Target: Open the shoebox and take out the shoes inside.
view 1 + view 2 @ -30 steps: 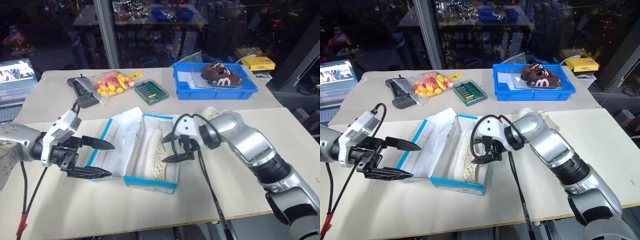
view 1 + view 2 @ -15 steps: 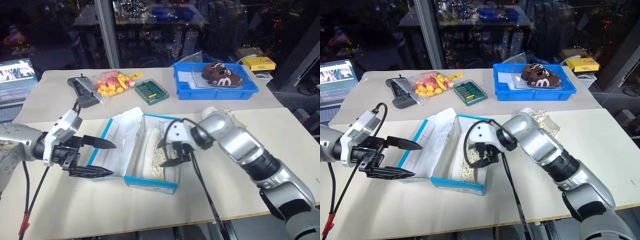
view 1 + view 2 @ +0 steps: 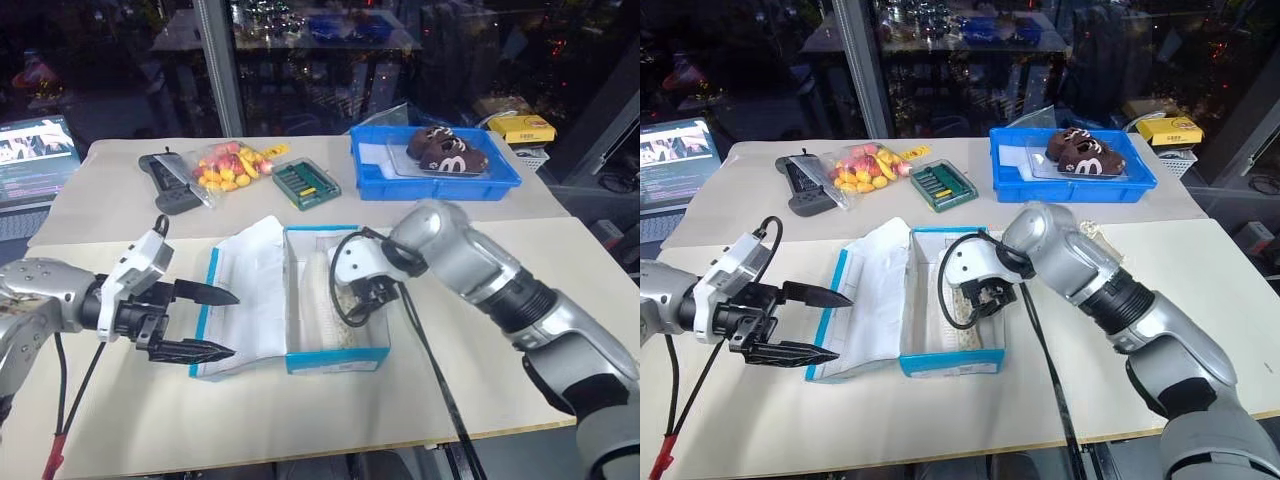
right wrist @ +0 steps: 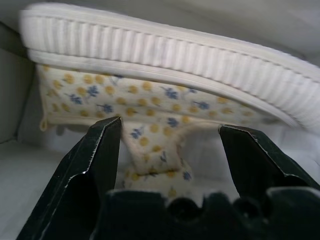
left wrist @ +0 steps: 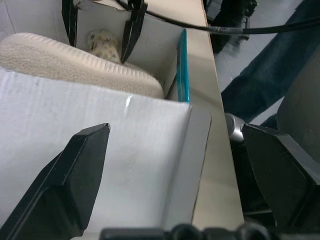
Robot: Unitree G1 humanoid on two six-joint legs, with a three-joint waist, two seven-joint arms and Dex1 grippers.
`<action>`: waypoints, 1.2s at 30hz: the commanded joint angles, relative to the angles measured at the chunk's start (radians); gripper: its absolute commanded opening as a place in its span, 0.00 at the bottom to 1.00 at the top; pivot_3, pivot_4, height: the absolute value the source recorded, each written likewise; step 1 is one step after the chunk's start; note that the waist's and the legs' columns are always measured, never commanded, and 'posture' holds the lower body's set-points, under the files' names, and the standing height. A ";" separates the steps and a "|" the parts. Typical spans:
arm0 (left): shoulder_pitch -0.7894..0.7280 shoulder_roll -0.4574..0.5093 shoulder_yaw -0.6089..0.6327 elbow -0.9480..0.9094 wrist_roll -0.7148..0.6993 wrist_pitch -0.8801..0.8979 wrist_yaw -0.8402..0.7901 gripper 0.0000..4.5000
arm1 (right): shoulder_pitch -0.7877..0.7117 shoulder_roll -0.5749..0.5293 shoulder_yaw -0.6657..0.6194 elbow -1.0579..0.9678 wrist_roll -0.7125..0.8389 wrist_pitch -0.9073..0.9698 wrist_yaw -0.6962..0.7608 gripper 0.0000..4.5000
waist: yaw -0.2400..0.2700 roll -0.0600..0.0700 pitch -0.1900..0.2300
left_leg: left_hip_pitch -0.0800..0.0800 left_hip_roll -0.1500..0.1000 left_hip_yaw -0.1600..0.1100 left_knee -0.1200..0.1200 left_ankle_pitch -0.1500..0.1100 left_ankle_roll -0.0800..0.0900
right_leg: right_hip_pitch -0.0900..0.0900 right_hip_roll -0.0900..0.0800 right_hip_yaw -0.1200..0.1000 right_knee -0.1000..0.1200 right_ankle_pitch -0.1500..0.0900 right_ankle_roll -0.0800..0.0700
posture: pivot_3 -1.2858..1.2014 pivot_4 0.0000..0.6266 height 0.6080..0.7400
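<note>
Since a second earlier, my right end effector (image 3: pixel 985 297) had dipped into the open shoebox (image 3: pixel 950 360), fingers parted, empty, straddling the floral sneaker (image 4: pixel 150 107) lying far-to-near on its side. My left end effector (image 3: pixel 805 322) gaped empty left of the lid (image 3: pixel 872 290).

I read the shoebox (image 3: pixel 335 355) as matt cardboard, the shoe (image 4: pixel 150 107) as printed cloth with a ribbed rubber sole, counter (image 3: pixel 300 420) matt, both hands' fingers (image 5: pixel 75 170) matt black plastic.

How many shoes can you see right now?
2. One shoe lies on its side in the open blue box, under the right tool. The other shoe sits behind the right arm, mostly hidden.
</note>
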 commanded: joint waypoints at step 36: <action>-0.037 -0.017 -0.035 0.016 0.032 -0.065 -0.007 1.00 | -0.117 0.113 -0.209 0.114 -0.070 -0.045 0.009 0.02 | -0.004 0.001 0.001 | 0.000 0.000 0.000 0.000 0.000 0.000 | 0.000 0.000 0.000 0.001 0.000 0.000 | 0.52 0.24 1.00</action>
